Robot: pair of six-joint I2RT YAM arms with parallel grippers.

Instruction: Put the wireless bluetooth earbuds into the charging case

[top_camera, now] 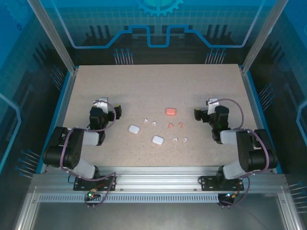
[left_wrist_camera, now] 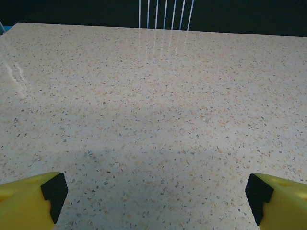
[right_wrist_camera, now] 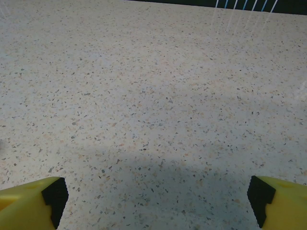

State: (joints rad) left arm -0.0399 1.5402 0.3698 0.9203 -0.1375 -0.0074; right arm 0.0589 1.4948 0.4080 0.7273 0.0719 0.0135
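Three closed pebble-like cases lie mid-table in the top view: a salmon-pink case [top_camera: 170, 111] and two white cases [top_camera: 133, 129] [top_camera: 158, 140]. Tiny earbuds are scattered between them: two white ones [top_camera: 146, 120] [top_camera: 154, 123], two salmon-pink ones [top_camera: 170, 125] [top_camera: 180, 124], and two more white ones [top_camera: 175, 139] [top_camera: 185, 140]. My left gripper [top_camera: 112, 111] rests left of them and my right gripper [top_camera: 204, 114] rests to their right. Both wrist views show the jaws spread wide over bare tabletop, so my left gripper [left_wrist_camera: 157, 191] and my right gripper [right_wrist_camera: 158, 194] are open and hold nothing.
The speckled beige table [top_camera: 158, 86] is bounded by blue side rails and an aluminium frame at the near edge. Behind it stands a dark blue backdrop with vertical posts at the corners.
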